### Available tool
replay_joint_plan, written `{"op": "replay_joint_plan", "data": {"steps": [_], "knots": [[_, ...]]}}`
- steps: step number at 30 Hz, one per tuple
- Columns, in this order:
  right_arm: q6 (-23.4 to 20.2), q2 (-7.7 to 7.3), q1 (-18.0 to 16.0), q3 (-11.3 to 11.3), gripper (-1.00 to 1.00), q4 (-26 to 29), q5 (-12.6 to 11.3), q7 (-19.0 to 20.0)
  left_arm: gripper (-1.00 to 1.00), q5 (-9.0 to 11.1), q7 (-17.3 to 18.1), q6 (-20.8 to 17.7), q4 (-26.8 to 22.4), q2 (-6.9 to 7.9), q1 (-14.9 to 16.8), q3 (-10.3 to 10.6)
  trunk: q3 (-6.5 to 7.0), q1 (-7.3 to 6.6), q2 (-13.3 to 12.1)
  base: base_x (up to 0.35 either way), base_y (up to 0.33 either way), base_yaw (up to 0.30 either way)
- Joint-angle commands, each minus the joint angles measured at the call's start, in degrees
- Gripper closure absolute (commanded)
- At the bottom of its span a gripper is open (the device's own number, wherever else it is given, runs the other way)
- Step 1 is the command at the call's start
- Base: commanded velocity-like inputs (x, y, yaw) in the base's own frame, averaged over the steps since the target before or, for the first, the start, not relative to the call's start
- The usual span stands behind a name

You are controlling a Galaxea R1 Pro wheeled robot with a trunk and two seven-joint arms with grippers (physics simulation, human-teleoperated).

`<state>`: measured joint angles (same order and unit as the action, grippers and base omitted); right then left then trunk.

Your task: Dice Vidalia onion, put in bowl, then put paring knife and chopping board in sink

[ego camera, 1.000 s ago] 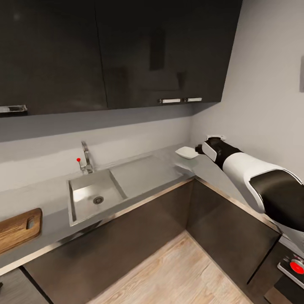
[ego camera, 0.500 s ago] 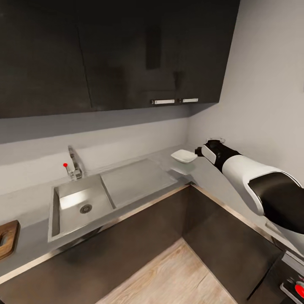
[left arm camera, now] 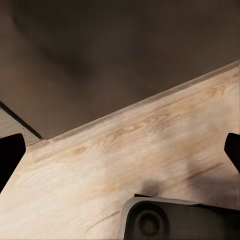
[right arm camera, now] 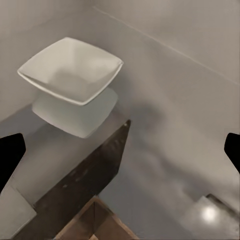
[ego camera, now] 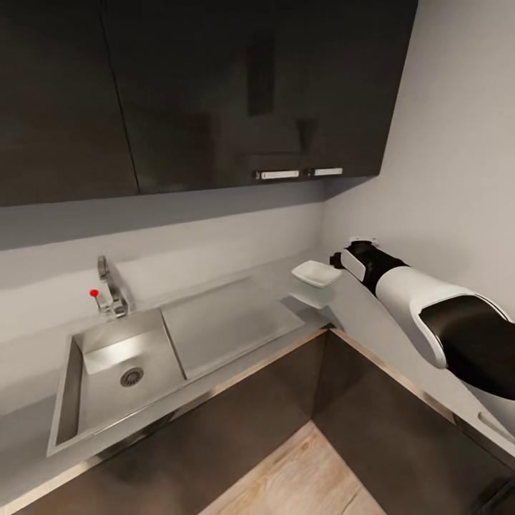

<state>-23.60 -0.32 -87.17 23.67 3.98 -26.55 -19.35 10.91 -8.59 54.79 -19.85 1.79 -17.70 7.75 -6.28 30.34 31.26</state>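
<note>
The white bowl (ego camera: pixel 315 272) sits on the grey countertop (ego camera: pixel 372 315) in the corner, its reflection just beneath it. My right gripper (ego camera: pixel 335 257) hovers right beside it on the wall side. In the right wrist view the bowl (right arm camera: pixel 70 70) lies ahead of the gripper (right arm camera: pixel 120 152), whose dark fingertips (right arm camera: pixel 10 155) stand wide apart: open and empty. The steel sink (ego camera: pixel 66 386) shows its drain and no onion. The Vidalia onion, chopping board and paring knife are out of view. My left gripper (left arm camera: pixel 120 152) is open over the wood floor.
A faucet (ego camera: pixel 111 290) with a red knob stands behind the sink, and a drainboard (ego camera: pixel 225 325) lies to its right. Dark upper cabinets (ego camera: pixel 214 93) hang overhead. Dark brown lower cabinets (ego camera: pixel 236 422) meet at an inner corner above the wood floor (ego camera: pixel 300 479).
The head view has swung right, so the sink slid left and the chopping board left the picture. My right arm stays beside the bowl.
</note>
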Motion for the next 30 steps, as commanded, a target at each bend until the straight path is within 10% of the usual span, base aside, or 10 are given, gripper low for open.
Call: {"op": "replay_joint_plan", "data": {"steps": [1, 30], "knots": [[-0.4, -0.03, 0.1, 0.5, -1.00, 0.2, -0.5, -0.3, -1.00, 0.3, -0.4, 0.1, -0.1, 0.06, 0.0, 0.5, -0.09, 0.06, 0.1, 0.317, 0.000, 0.000], [1.8, -0.04, 2.1, 0.5, -1.00, 0.2, -0.7, -0.2, -1.00, 0.3, -0.4, 0.1, 0.0, 0.06, 0.0, 0.4, -1.50, 0.06, 0.1, 0.266, -0.088, 0.000]]}}
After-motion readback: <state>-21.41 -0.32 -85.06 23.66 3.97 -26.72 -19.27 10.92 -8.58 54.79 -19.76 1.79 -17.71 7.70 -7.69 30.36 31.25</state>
